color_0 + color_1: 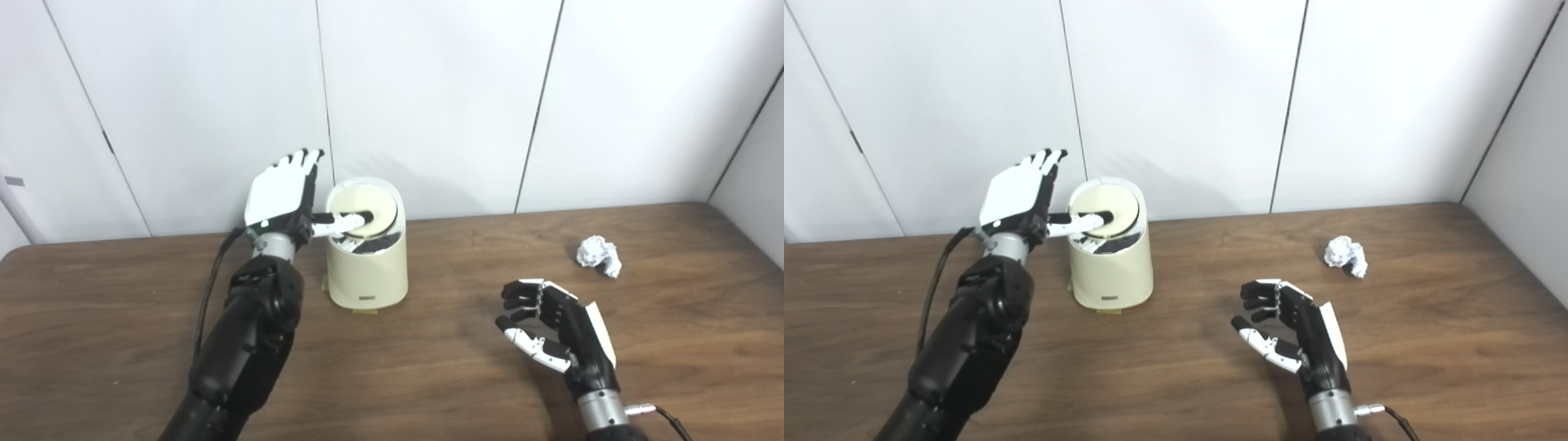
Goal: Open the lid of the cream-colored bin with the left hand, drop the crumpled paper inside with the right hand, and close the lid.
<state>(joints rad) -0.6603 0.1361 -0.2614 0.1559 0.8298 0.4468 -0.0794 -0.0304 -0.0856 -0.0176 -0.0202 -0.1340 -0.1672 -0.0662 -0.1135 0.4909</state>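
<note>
A cream-colored bin (367,269) stands on the table near the back wall. Its round lid (373,211) is tilted, showing a dark gap at the front. My left hand (283,195) is raised just left of the bin, fingers spread upward, with the thumb lying across the lid. A crumpled white paper (599,255) lies on the table to the right. My right hand (551,327) hovers low over the table, down and left of the paper, fingers curled loosely and holding nothing.
The wooden table (429,367) stretches across the whole view, backed by white wall panels (429,92). A cable (211,288) hangs from my left forearm.
</note>
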